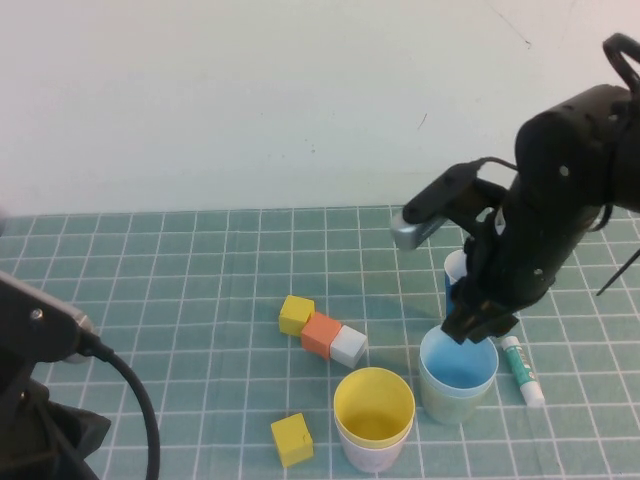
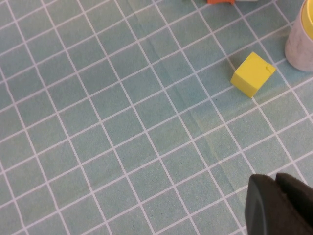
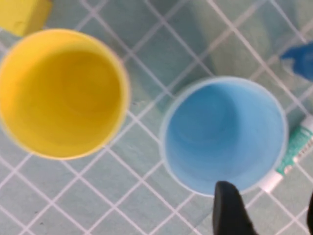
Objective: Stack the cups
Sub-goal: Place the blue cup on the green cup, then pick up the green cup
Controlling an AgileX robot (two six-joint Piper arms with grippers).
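Green gridded matting covers the tabletop. Near its middle sit a yellow cube, an orange cube and a white cube in a touching diagonal row; a second yellow cube lies toward the near edge, beside the yellow cup nested in a pale pinkish cup. Just right of it stands the light blue cup seated in a pale green cup. A white-and-green tube lies against that stack's right side, its print unreadable. A dark blue cup peeks from behind the right arm. The right gripper hovers over the light blue cup's far rim with jaws spread, grasping nothing. The left gripper hangs by the near left corner, closed and empty.
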